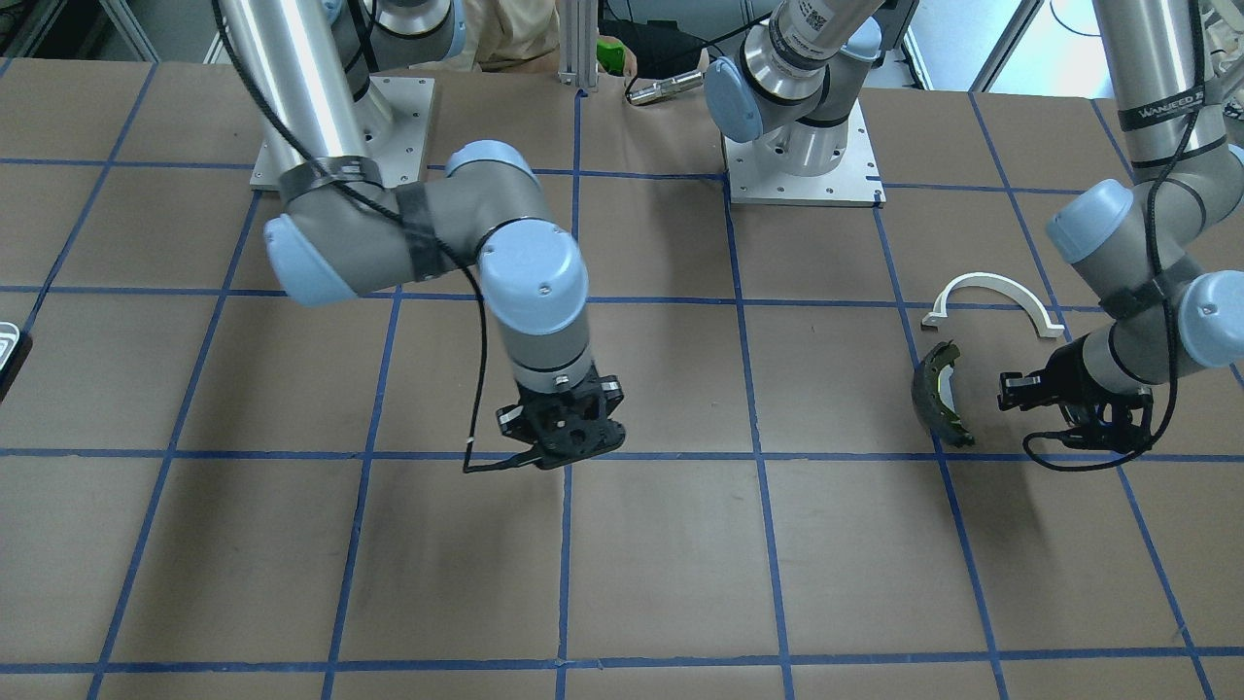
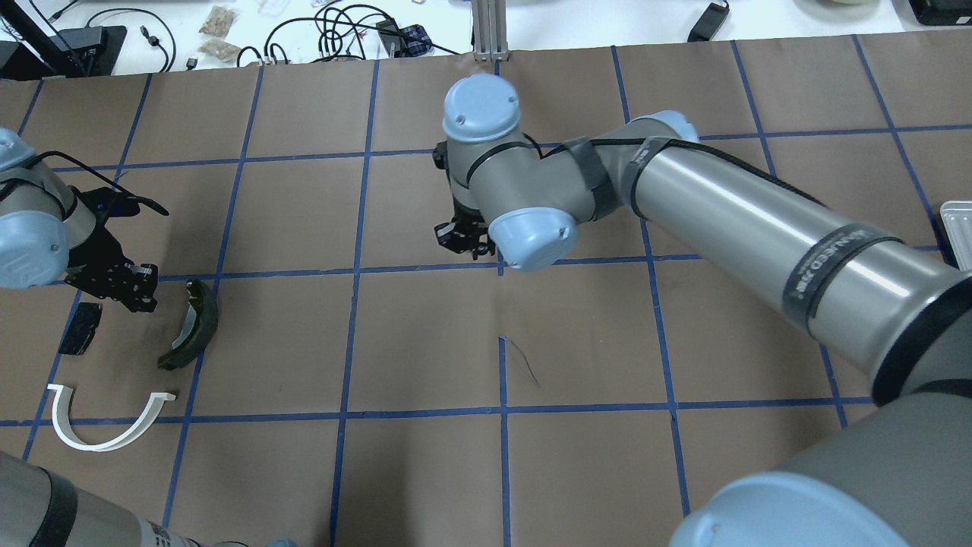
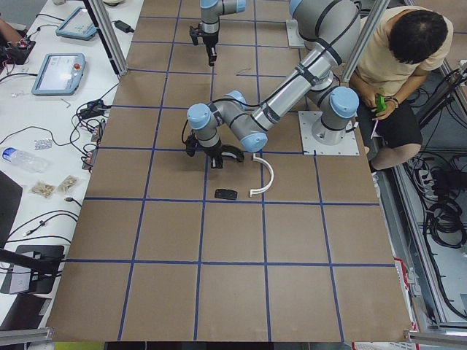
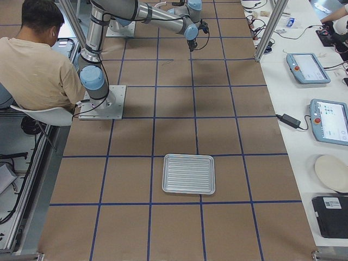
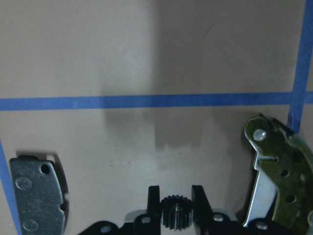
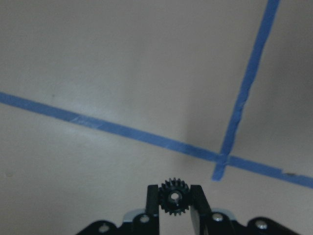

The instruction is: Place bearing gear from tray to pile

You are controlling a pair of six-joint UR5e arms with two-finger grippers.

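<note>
Taped table [image 2: 425, 342] — brake shoe [image 2: 202, 325], white arch [image 1: 989, 280], black pad [image 2: 80, 328], tray [image 4: 188, 174].

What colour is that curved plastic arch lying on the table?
The arch is white; it shows best in the exterior front-facing view.

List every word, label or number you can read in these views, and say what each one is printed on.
"WANEED": on the black band around the left arm's upper tube; the letters after it are cut off.
"WANEED", probably: on the right arm's band, sideways and blurred, so only partly legible.
Square code label on the left arm near its base: too small to read.
Teach pendant screens on the side bench: too small to read.
</note>
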